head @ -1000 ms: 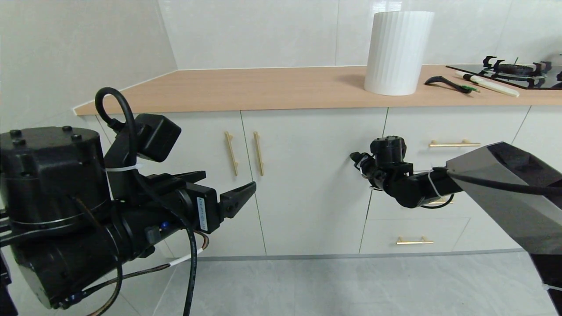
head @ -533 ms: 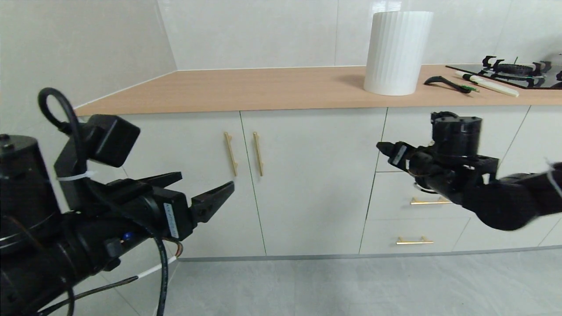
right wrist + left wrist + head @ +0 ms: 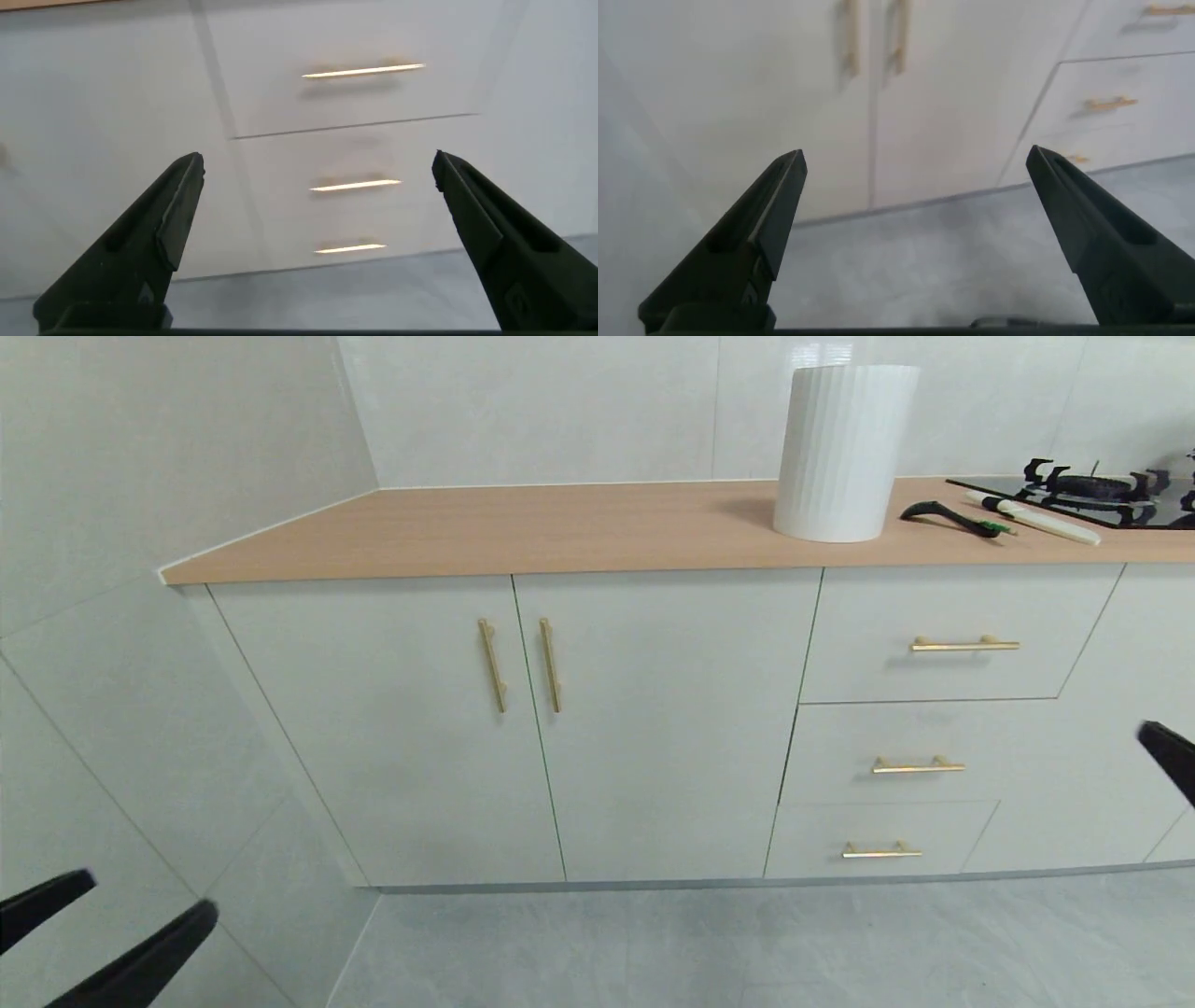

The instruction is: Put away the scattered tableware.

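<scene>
Across the countertop [image 3: 560, 527], far right, a black utensil [image 3: 948, 513] and a white utensil [image 3: 1036, 520] lie unstowed beside the ribbed container [image 3: 845, 448]. Left gripper [image 3: 915, 157] and right gripper [image 3: 318, 159] gape empty, so the job looks barely begun.

The left gripper [image 3: 915, 157] is low at the near left. Its two dark fingers [image 3: 140, 957] stand wide apart, with nothing between them, and they point forward and a little to the right. The right gripper [image 3: 316, 161] is at the near right, higher than the left one. Its jaws are also spread wide and hold nothing. One fingertip [image 3: 1167, 756] of it shows at the right edge of the head view.
</scene>
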Controlling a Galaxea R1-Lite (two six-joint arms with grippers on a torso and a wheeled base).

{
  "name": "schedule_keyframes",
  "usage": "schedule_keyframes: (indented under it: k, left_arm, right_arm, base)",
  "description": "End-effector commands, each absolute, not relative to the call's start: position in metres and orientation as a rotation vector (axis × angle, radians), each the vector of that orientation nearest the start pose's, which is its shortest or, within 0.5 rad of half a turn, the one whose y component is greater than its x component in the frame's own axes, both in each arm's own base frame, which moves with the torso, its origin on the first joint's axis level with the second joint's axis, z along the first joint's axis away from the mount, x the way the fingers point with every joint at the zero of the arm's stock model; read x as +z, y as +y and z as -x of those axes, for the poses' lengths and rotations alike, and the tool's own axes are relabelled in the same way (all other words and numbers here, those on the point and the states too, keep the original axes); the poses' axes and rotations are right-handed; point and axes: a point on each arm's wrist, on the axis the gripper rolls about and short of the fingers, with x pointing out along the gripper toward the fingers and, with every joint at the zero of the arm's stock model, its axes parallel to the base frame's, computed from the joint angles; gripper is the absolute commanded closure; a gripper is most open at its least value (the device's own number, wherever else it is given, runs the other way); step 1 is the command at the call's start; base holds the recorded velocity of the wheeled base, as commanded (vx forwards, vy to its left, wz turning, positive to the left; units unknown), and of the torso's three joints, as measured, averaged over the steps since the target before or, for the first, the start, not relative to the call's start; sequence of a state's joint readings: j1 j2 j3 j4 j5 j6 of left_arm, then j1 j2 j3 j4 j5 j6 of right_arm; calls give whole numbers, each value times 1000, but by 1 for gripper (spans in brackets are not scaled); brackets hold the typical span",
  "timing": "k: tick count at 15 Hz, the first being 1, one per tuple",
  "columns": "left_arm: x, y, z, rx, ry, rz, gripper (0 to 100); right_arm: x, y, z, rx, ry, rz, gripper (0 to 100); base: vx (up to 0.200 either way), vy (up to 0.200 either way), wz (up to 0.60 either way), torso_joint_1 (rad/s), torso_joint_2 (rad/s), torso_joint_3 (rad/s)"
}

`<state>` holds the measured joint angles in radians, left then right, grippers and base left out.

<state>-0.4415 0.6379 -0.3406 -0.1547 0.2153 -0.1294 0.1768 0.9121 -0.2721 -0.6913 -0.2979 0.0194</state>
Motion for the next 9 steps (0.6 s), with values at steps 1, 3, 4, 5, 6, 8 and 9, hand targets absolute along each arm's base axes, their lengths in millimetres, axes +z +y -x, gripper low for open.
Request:
schedule_keyframes:
  k: [1,3,4,5,6,8,9]
  left_arm:
    - [151,8,17,-78,52,121,0]
    - [144,8,32,1,-9,130,0]
    - [141,8,36,25,-21,133,0]
    - [138,7,37,32,-22,133,0]
    - [128,7,34,71,11,128,0]
    - [119,5,36,119,2,123,0]
    - [111,3,40,138,-28,98,0]
  right_arm:
    - [159,-7,12,-209,-142,43,0]
    - [156,-9,41,-205,-129,46,0]
    - [160,-10,46,-209,-156,40,0]
    - [160,-10,46,-212,-159,40,0]
    - [160,-10,46,-217,-162,33,0]
    - [158,-10,46,-230,-161,30,0]
    - [157,-10,47,-274,-171,5,0]
  base:
    - [0,0,0,0,0,0]
    - [0,0,0,0,0,0]
    - [0,0,0,0,0,0]
    - [0,0,0,0,0,0]
    - [0,0,0,0,0,0]
    - [0,0,0,0,0,0]
    - [0,0,0,0,0,0]
